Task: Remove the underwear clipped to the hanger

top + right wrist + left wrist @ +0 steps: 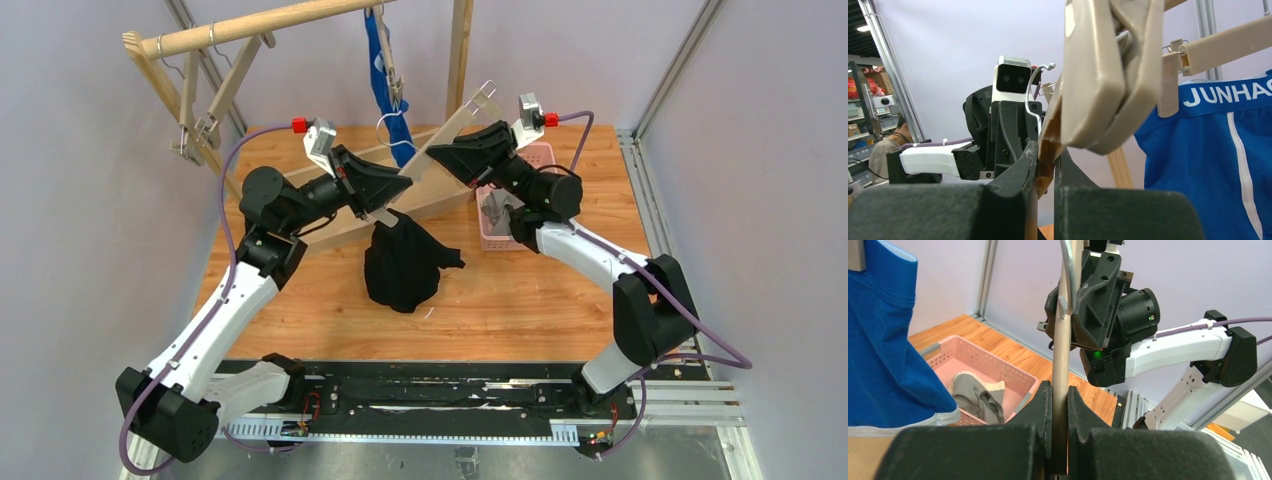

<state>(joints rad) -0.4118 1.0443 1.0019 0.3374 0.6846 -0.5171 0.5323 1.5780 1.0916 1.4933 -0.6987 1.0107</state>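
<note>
From above, the left claw (385, 200) and the right claw (445, 152) each pinch the tilted hanger (468, 110). The black underwear (400, 265) hangs just below the left claw, and the grey underwear (497, 210) lies in the basket (540, 153).

On the left wrist, 2 fingers (1040, 405) are clamped on the hanger, with the blue underwear (888, 340) to their left.

On the right wrist, the fingers (1020, 170) squeeze the hanger under its clip (1108, 75), with the blue underwear to the right.
</note>
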